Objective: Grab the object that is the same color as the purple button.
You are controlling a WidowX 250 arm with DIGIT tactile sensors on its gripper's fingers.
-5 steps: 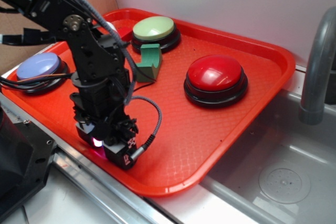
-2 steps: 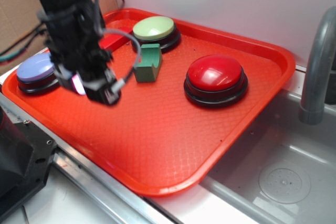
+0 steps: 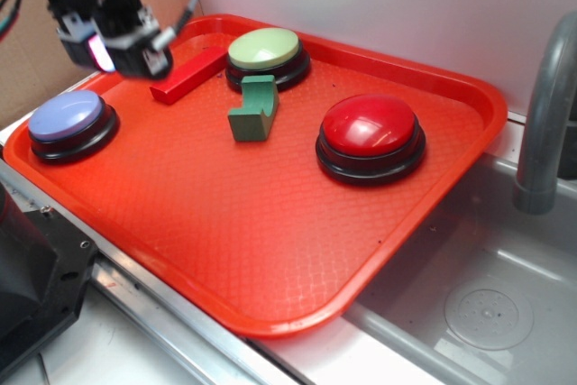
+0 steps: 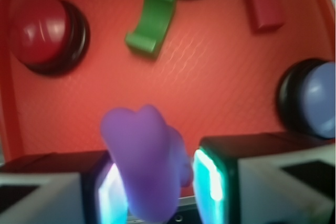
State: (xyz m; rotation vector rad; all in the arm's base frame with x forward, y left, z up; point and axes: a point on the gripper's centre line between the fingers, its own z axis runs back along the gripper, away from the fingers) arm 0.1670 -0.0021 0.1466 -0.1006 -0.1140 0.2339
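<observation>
Lifted up and back toward the tray's far left corner since a moment ago, claw clamped on the object. Rounded, lobed, bright purple plastic, pinched between lit pads, held high above the tray. Below: purple button near left, green block, red bar.

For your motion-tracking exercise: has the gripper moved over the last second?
Yes. The gripper, shut on the purple piece, rose from the tray's near edge toward the back left, past the lavender button.
</observation>
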